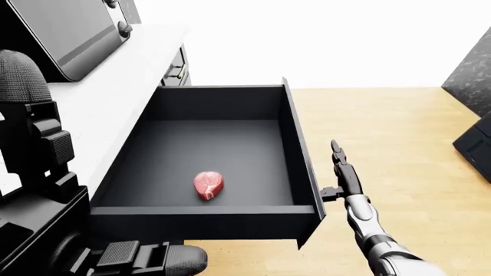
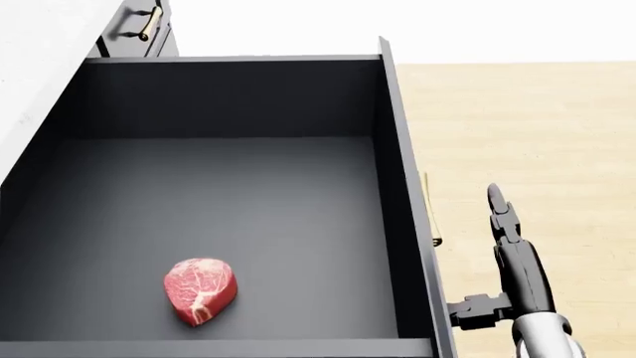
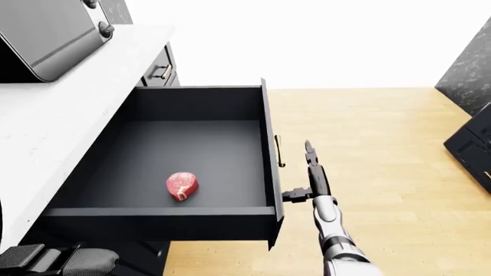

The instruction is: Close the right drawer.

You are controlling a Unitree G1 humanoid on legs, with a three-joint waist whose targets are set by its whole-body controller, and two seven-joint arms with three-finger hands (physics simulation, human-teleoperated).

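The right hand (image 3: 307, 178) is hovering just beside the drawer front (image 3: 271, 172), fingers spread flat, gripping nothing; the thumb is pointing at the panel. The left hand (image 1: 142, 257) is held up close to the camera with its grasp unreadable. The drawer (image 2: 229, 97) is standing fully open from the counter (image 3: 46, 132), holding a steak (image 2: 200, 289) near its nearer wall. The palm should be pressing squarely beside the handle (image 3: 278, 151), pushing straight inward.
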